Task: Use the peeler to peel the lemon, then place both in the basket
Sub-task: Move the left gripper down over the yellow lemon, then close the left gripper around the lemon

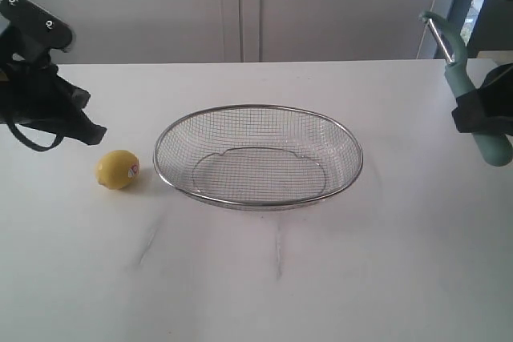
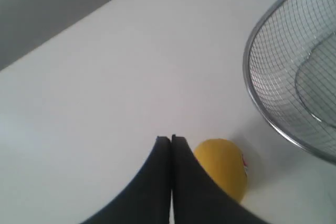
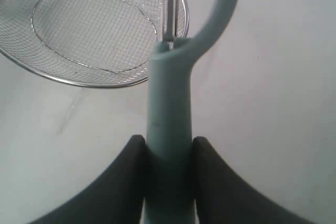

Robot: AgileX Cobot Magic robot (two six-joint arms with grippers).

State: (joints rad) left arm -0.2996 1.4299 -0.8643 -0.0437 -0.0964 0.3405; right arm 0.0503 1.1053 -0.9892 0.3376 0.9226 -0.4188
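Holding tight: the right fingers [image 3: 210,174] were clamped on the pale green handle of the peeler [image 3: 168,98], and it was up off the counter [image 1: 264,286] with the metal blade end on top
Lemon [image 1: 118,170]: it sat on the counter near the left end of the basket [image 1: 258,107], not touching it, with its little sticker [image 1: 134,170] turned toward the basket
Left side: the left fingers [image 2: 155,182] were pressed together with nothing between them, hanging well above the lemon
Basket: neither the lemon nor the peeler was in it yet
How the lemon would feel: probably light and firm, with smooth waxy skin, so it could roll away or slip out
Where to hold the lemon: the left fingers would have to open first, then squeeze it across its fat middle, firmly enough that it does not spin when the blade drags, with one side left bare for peeling
How the peeler would feel: likely light and stiff, with a sharp blade and a smooth handle that might twist in the grip
Where to hold the peeler: on the handle, well away from the blade, and that looked right
How the basket would feel: thin wire, so probably light, and it might slide if bumped
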